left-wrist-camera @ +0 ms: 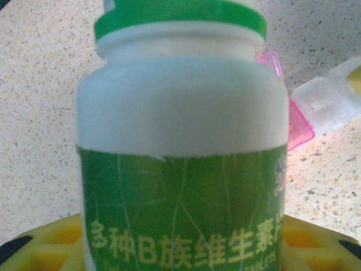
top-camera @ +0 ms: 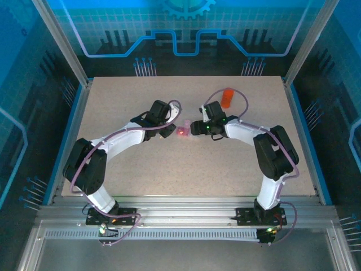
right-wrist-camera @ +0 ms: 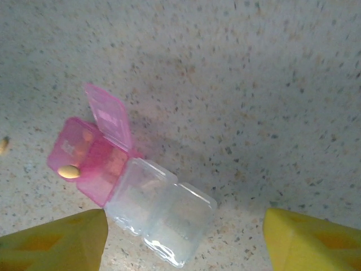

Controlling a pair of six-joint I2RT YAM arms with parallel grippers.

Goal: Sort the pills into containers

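The left gripper [top-camera: 165,129] pinches a green-labelled bottle [left-wrist-camera: 180,141], which hides part of the pill box [left-wrist-camera: 299,124] at its 2 o'clock. The right gripper [right-wrist-camera: 183,237], fingers spread, has the box at its 11 o'clock, pink lid open, a tan pill [right-wrist-camera: 69,171] inside. The clear compartments' contents are hard to make out.

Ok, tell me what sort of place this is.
Probably a robotics lab cell: a speckled table inside aluminium framing, blue printed backdrop panels, a left arm and right arm bolted at the near edge.
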